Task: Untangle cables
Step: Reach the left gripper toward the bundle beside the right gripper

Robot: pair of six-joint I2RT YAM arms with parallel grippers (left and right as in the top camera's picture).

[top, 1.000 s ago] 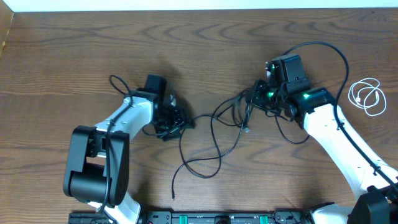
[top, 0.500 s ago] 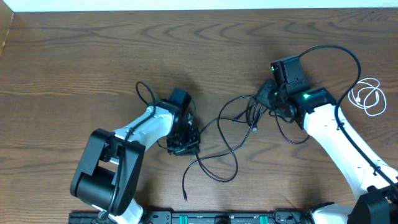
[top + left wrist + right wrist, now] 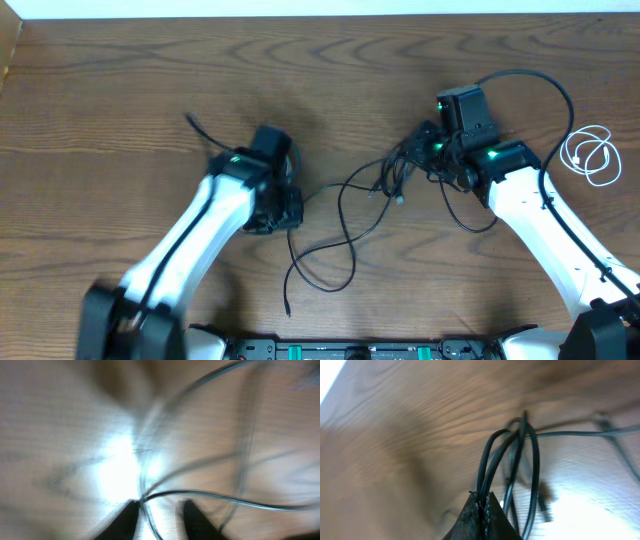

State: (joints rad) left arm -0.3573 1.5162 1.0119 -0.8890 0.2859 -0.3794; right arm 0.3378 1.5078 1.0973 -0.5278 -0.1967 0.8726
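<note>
1. Nearest the bases, the loose end (image 3: pixel 287 311) of the black cable (image 3: pixel 397 175) lies free on the table (image 3: pixel 120 90), at 6 o'clock from the left gripper (image 3: pixel 274 213).
2. A slack loop (image 3: pixel 322 288) sits at 5 o'clock from that gripper, crossing itself twice. The left arm is clearly the nearer one to it.
3. The left gripper's jaws stand apart. The wrist view is blurred but shows a strand running across by the fingertips (image 3: pixel 127 515), not pinched as far as I can tell.
4. Key relation: the cable's long axis runs from the left gripper out toward 2-3 o'clock to the right gripper (image 3: pixel 418 150). Any pull-apart likely has to go along that line.
5. The right gripper is clamped on several black strands, which rise bunched from the closed tips (image 3: pixel 482 506). The knotty clump hangs just at its 7 o'clock.
6. The cable looks thin, limp and glossy black. The free lengths are loose, and the tangle is concentrated at the right end.
7. Farthest out, the white cable (image 3: pixel 583 150) is coiled small at 3 o'clock from the right gripper, well apart and touching nothing black.
</note>
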